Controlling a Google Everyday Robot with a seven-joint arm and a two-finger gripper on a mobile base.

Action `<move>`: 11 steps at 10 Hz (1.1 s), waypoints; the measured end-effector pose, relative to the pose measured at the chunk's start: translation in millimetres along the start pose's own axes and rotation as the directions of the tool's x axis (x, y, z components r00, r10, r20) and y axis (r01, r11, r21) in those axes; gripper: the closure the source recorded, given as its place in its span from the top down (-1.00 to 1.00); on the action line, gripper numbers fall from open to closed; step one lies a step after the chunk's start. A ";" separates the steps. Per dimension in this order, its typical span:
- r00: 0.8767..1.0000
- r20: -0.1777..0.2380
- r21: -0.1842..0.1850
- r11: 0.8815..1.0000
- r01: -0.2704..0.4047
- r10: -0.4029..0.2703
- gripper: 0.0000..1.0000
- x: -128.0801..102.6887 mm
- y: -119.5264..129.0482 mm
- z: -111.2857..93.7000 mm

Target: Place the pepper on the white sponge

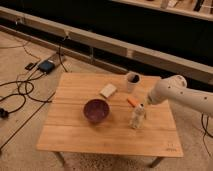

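Camera view: the gripper [143, 103] hovers low over the wooden surface [75, 135], jaws spread wide and empty. The pepper [132, 102] lies just beside them, its long axis pointing at them. The white sponge [108, 90] sits farther along that side.

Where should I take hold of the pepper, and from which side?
Probably across its narrow middle, coming straight down: the pepper lies flat on the table, long and thin, so the jaws should close across its short width. The gripper sits close beside it, next to the white spotted figure, which crowds a sideways approach.
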 end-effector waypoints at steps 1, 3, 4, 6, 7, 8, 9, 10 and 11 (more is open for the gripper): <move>0.999 -0.018 -0.009 0.999 0.037 -0.037 0.30 0.2 -2.6 9.6; 0.996 -0.048 -0.015 0.997 0.078 -0.079 0.30 -2.4 -4.4 25.7; 0.993 -0.064 -0.011 0.995 0.099 -0.100 0.30 -5.9 -2.9 35.4; 0.992 -0.074 0.000 0.995 0.099 -0.099 0.30 -9.9 -0.5 42.7; 0.993 -0.076 0.005 0.995 0.096 -0.095 0.30 -13.3 3.3 46.3; 0.993 -0.076 0.004 0.996 0.090 -0.089 0.30 -16.1 7.5 48.2; 0.994 -0.077 0.003 0.996 0.084 -0.084 0.30 -16.9 11.0 50.5; 0.994 -0.081 0.000 0.997 0.073 -0.073 0.30 -16.9 16.3 54.2; 0.994 -0.083 -0.002 0.998 0.069 -0.069 0.30 -17.1 18.6 56.0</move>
